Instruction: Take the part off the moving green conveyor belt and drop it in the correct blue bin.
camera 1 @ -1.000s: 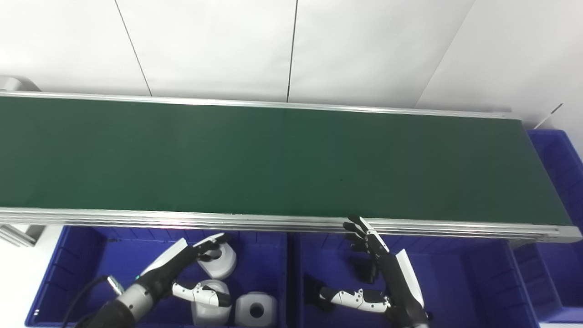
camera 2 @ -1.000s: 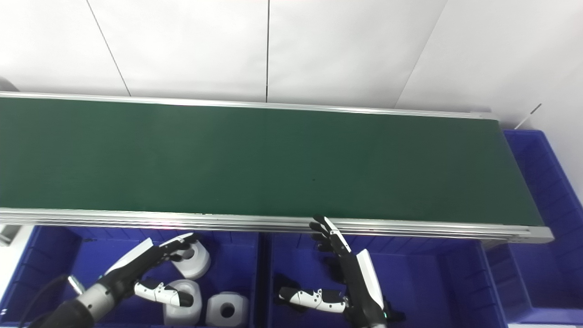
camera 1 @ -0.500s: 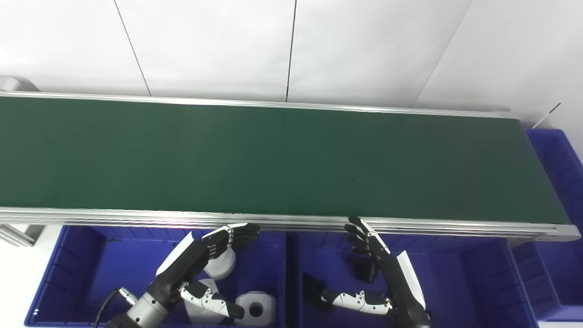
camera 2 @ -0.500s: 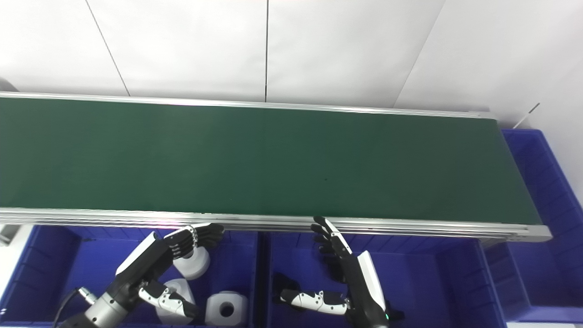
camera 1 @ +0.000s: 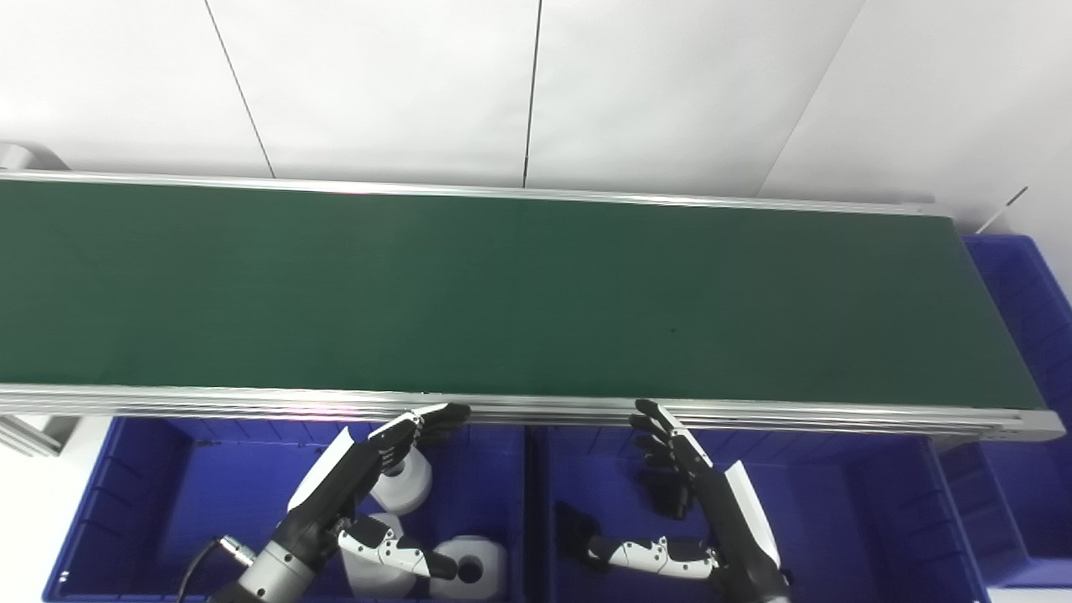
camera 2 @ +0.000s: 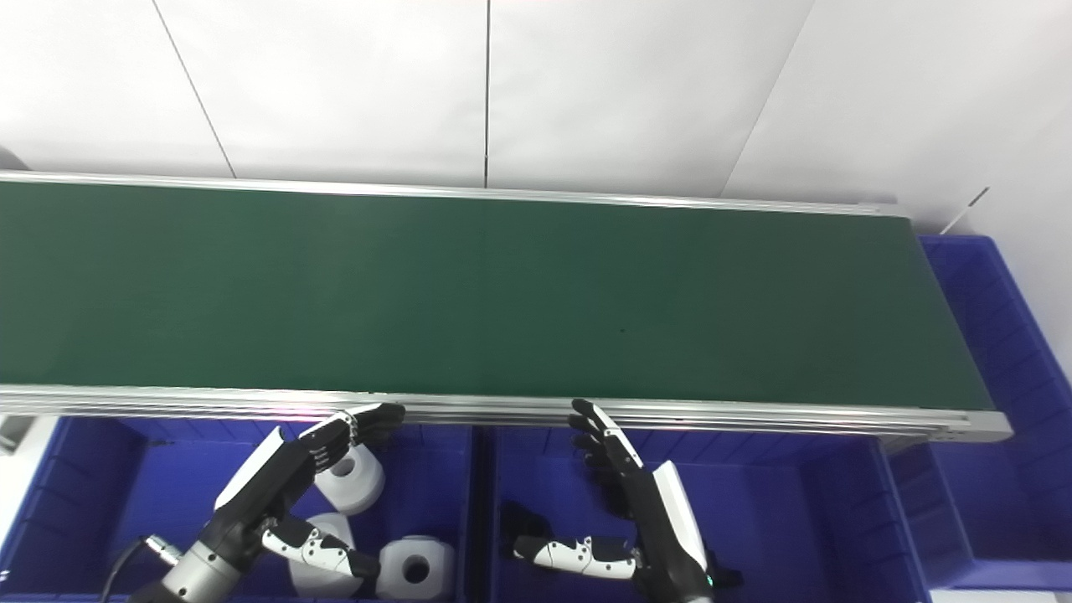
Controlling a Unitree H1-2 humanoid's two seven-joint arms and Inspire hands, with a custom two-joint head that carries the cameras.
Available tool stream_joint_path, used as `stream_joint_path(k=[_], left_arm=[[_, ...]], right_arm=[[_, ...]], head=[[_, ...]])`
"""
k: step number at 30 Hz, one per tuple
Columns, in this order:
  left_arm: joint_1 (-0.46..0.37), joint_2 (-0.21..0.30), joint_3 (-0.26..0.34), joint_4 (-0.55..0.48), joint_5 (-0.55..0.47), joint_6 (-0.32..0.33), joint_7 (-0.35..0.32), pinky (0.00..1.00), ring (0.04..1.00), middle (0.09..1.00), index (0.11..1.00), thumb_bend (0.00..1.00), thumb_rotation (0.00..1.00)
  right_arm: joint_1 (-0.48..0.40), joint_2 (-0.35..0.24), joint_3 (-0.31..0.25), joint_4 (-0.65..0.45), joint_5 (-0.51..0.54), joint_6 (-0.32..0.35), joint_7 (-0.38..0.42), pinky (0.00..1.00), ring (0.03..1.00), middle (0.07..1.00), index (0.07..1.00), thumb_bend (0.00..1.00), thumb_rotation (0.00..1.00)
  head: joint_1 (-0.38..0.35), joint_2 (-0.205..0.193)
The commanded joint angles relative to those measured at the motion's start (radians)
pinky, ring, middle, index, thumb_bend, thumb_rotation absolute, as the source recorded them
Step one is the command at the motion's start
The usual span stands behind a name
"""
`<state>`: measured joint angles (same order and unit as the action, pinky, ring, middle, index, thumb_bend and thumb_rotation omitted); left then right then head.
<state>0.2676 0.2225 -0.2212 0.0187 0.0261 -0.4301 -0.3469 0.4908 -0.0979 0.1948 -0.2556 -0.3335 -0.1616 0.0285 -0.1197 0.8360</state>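
Observation:
The green conveyor belt runs across the view with no part on it, only a tiny dark speck. My left hand is open and empty over the left blue bin, its fingertips near the belt's near rail. Under it lie three white cylindrical parts. My right hand is open and empty over the middle blue bin, its fingers pointing up at the rail. Black parts lie in that bin.
The belt's silver near rail separates the belt from the bins. Another blue bin stands at the belt's right end. A white wall rises behind the belt.
My left hand has lifted off the white part in the left bin and reached up and right to the rail. The belt's speck has drifted right. My right hand has barely moved.

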Motion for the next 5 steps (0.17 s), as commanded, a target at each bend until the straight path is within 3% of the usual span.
stream_joint_path(k=[1,5], left_arm=[[0.005,-0.009,0.004,-0.017,-0.016,-0.039,0.020,0.83,0.853,0.863,0.829,0.86,0.20],[0.006,-0.008,0.001,-0.017,0.002,-0.039,0.039,0.85,0.880,0.901,0.866,0.85,0.21]], right_arm=[[-0.001,-0.002,-0.003,-0.023,0.000,-0.018,-0.006,0.76,0.811,0.856,0.908,0.90,0.26],[0.000,-0.003,-0.002,-0.022,0.001,-0.024,-0.009,0.76,0.815,0.858,0.908,0.90,0.26]], head=[[0.003,0.001],[0.007,0.001]])
